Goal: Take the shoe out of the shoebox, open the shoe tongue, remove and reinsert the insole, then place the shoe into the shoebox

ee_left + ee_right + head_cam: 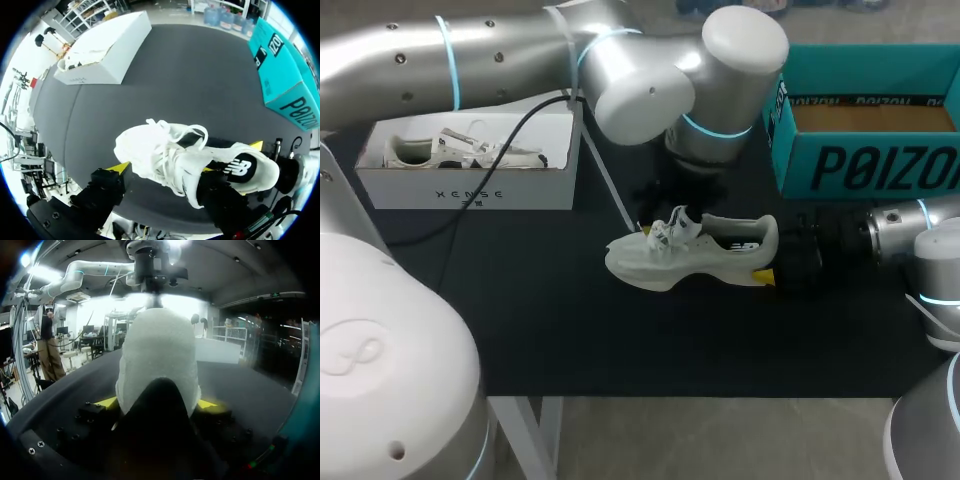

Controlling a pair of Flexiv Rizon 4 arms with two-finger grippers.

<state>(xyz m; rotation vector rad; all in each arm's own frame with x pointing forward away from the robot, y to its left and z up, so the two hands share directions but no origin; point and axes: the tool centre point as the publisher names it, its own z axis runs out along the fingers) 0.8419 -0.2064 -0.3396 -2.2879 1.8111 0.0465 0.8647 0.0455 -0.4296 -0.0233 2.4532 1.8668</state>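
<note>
Item: white shoe (695,250), centre of frame, lying on black surface (550,330), outside both boxes.
Right pincer (157,402): pinching heel from two sides.
Left pincer (165,170): above laces; open.
Handling, judged: light; soft upper and loose laces; sole and heel stiffer. Hold at heel, lift tongue by its edge.
Print: lettering on teal shoebox (860,165), upper right, and white box (470,185), upper left; logo on insole inside shoe. Not transcribed.

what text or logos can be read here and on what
"POIZO", the rest cut off: front of the teal box.
"XENSE": front of the white box; the smaller line beneath it is too small to read.
"NB" logo: insole inside the shoe, near the heel.
Print along the teal box's inner rim: too blurred to read.
</note>
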